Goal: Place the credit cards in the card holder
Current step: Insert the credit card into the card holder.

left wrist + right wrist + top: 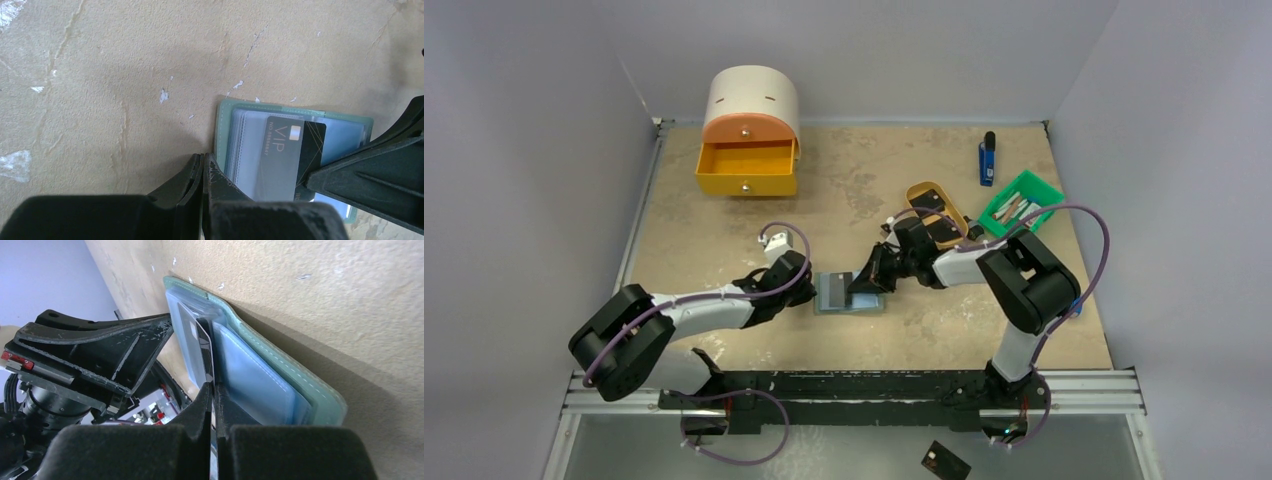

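Your left end effector (203, 160) has its fingers pressed together on nothing, tips just beside the left edge of the grey-green bifold card holder (222, 125), which lies open and flat near the middle of the beige bench (724, 230). A thin black credit card (300, 145) marked VIP sits partly under one of its clear pockets. Your right end effector (214, 390) pinches that card's free end.

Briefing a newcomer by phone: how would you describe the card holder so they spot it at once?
On the tan table, look where the left arm and right arm meet. The card holder lies open there, a black card partly in it. Unlike the bright green bin, it's pale teal.
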`<state>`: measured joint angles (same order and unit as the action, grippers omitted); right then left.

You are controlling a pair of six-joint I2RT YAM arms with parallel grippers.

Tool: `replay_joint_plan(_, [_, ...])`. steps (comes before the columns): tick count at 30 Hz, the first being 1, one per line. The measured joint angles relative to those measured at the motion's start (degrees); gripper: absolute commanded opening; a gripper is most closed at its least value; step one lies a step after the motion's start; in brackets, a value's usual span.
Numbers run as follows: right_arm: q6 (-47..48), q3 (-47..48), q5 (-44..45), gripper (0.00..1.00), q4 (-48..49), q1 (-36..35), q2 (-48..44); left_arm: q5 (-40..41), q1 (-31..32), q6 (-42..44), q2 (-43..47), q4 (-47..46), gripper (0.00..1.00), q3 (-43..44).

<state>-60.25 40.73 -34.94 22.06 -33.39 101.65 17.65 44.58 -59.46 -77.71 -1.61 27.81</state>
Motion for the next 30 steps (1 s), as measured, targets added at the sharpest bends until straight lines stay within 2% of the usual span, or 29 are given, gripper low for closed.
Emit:
replay_joint_plan(5, [-0.1, 0.7, 0.4, 0.01, 0.3, -1.4, 0.1, -0.2, 0.0, 0.0, 0.1, -0.2, 0.0, -0.1])
replay_joint_plan(11, [1.2, 1.6, 0.9, 0.27, -1.1, -1.9, -0.1, -0.5, 0.0, 0.0, 0.1, -0.2, 0.0, -0.1])
replay_joint_plan(17, [2.2, 1.6, 1.0, 0.4, -3.1, -1.9, -0.2, -1.0, 0.0, 0.0, 0.1, -0.2, 0.0, -0.1])
replay_joint_plan(21, [2.5, 2.0, 1.0, 0.44, -3.5, -1.9, -0.2, -1.0, 0.0, 0.0, 0.1, -0.2, 0.0, -0.1])
replay_joint_plan(30, [4.5, 5.3, 0.9, 0.43, -6.2, -2.4, -0.1, -1.8, 0.0, 0.0, 0.0, -0.5, 0.0, -0.1])
